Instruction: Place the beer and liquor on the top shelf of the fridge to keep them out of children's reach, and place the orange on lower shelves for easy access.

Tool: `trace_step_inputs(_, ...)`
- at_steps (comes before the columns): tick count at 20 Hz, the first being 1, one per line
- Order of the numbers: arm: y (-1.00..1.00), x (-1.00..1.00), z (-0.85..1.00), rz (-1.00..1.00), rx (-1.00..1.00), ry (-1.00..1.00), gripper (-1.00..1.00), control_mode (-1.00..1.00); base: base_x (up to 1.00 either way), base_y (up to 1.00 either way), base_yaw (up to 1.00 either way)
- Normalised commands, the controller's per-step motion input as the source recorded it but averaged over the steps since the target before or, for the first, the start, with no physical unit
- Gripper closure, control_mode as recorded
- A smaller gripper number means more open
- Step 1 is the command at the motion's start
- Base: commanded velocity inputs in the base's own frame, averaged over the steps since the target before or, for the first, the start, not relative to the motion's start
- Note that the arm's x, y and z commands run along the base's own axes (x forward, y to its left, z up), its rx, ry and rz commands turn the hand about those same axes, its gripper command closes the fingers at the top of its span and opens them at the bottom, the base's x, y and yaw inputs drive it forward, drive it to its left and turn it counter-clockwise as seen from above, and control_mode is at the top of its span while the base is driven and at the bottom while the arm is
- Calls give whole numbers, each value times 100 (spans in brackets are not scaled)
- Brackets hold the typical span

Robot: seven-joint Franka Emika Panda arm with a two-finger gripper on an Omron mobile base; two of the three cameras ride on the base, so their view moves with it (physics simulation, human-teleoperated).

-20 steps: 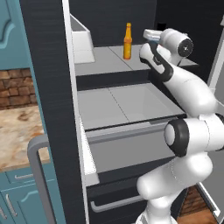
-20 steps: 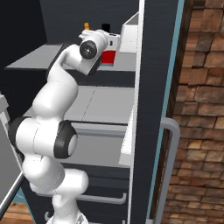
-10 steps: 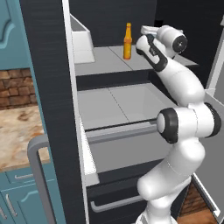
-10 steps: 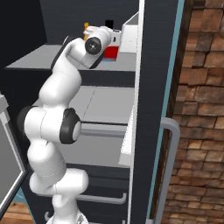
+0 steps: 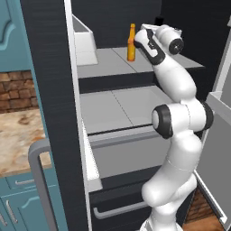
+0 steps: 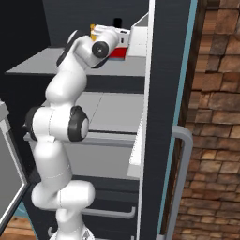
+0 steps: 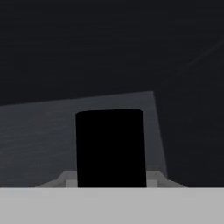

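The beer (image 5: 131,43), a slim amber bottle, stands upright on the top shelf of the fridge (image 5: 103,61), just left of my wrist. My gripper (image 6: 118,43) reaches in over that shelf (image 6: 47,65) and is shut on the liquor (image 6: 120,52). The liquor's red body shows under the hand and its black cap (image 6: 117,22) pokes up above it. In the hand view the same black cap (image 7: 109,148) stands right in front of the camera, with the fridge's dark back wall behind. The orange is out of view.
White door bins (image 5: 85,43) (image 6: 140,40) hang on the open doors beside the top shelf. Below come a second grey shelf (image 5: 117,108) and a grey drawer (image 5: 126,153). A grey bar handle (image 6: 180,178) and a brick wall (image 6: 215,117) lie to the right.
The arm has stretched further into the fridge, carrying the liquor deeper over the top shelf. The beer has stayed where it was.
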Motion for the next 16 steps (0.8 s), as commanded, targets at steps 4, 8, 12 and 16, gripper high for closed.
trace_step_inputs(4, -23, 25, 0, 0, 0, 0, -100, -100, 0, 0, 0)
trace_step_inputs(8, -16, 21, 0, 0, 0, 0, -100, -100, 0, 0, 0)
trace_step_inputs(12, -10, 18, 1, 0, -1, 5, -100, -100, 0, 0, 0)
trace_step_inputs(16, -1, 0, 6, 0, -7, 9, -100, -100, 0, 0, 0)
